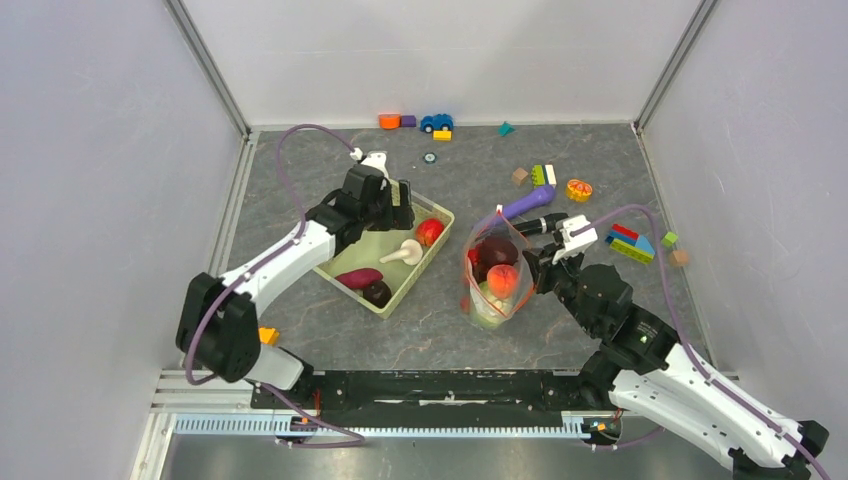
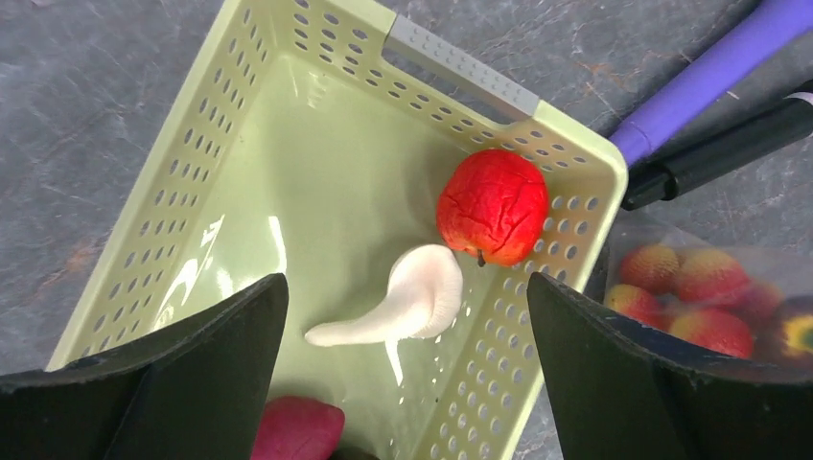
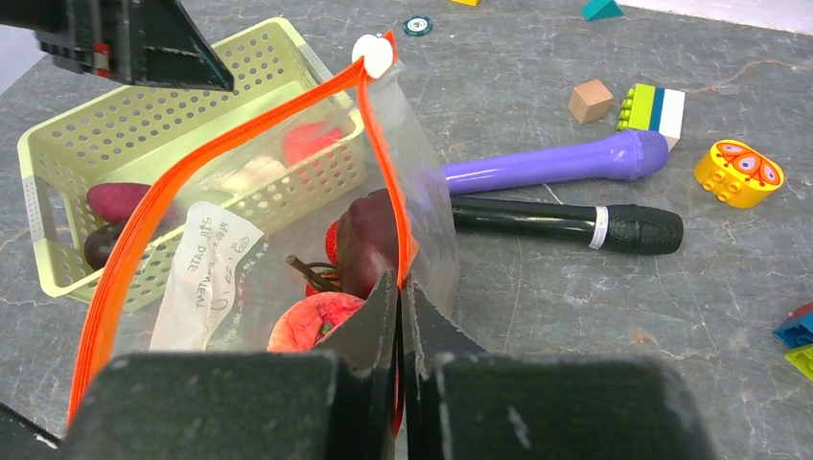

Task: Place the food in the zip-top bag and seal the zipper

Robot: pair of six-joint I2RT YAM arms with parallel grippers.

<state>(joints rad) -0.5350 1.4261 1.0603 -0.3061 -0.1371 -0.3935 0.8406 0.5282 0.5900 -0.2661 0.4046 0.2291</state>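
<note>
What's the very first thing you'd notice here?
A clear bag of toy fruit stands mid-table, its orange-red zipper gaping, one edge pinched by the right gripper. Left of it sits a green basket with a bright red apple, the left gripper wide open above it.

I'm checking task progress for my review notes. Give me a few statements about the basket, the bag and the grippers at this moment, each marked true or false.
1. The left gripper hangs open above the light-green basket. True.
2. The basket is empty. False: a red apple, a white mushroom piece and a purple piece lie in it.
3. The right gripper is shut on the edge of the zip-top bag. True.
4. The zipper is sealed. False: the bag's mouth gapes open.
5. The bag holds no food. False: a peach apple and a dark piece are inside.
</note>
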